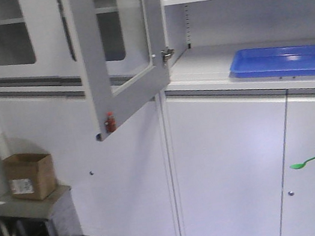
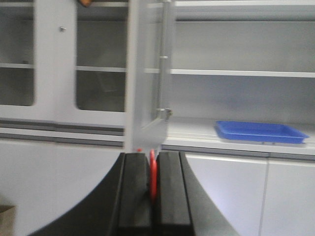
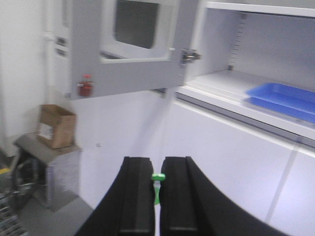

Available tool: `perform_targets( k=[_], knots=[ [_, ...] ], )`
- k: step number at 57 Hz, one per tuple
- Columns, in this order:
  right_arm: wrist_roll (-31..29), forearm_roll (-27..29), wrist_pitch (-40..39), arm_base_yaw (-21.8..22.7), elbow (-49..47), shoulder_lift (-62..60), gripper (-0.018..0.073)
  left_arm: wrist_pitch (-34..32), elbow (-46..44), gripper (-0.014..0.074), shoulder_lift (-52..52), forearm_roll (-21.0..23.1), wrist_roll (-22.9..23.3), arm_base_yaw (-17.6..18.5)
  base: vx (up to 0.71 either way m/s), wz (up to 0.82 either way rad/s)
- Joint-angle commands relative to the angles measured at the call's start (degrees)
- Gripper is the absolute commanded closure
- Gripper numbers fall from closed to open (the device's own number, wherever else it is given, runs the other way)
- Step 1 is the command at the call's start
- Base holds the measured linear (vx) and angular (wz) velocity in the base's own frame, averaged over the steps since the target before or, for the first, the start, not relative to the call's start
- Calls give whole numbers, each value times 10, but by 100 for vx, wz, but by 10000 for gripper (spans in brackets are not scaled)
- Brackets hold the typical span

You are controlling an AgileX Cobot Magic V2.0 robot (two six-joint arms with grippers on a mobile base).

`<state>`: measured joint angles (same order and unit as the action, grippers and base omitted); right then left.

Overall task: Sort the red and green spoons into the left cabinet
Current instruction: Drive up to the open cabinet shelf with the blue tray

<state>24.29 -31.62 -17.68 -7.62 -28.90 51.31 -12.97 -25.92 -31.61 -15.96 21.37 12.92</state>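
"Why are the left jaws pinching so narrowly?"

"They are clamping the slim red plastic spoon (image 2: pixel 153 176) edge-on, probably so it is not slipping while carried. The right jaws are gripping the slim green plastic spoon (image 3: pixel 157 189) likewise, its oval bowl poking clear of them."

"And the light grey metal cabinet (image 1: pixel 209 63)?"

"It is standing ahead of and above both jaws. Its glass-paned door (image 1: pixel 118 51) is hanging open, leaving the shelf reachable, I judge. A shallow blue plastic tray (image 1: pixel 284 60) is lying there, up and right of the jaws."

"The room?"

"A cardboard box (image 1: pixel 29 175) is sitting on a metal stool (image 1: pixel 37 215), far left of the jaws."
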Motion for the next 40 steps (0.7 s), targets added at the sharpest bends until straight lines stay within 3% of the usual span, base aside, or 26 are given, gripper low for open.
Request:
perform_targets(
  k=[1, 40],
  knots=[
    [-1, 3, -42, 1, -16, -5, 538, -41, -17, 603, -1, 6, -1, 2, 29, -63],
    [-1, 3, -43, 1, -16, -5, 538, -41, -17, 603, -1, 6, -1, 2, 31, -42]
  ],
)
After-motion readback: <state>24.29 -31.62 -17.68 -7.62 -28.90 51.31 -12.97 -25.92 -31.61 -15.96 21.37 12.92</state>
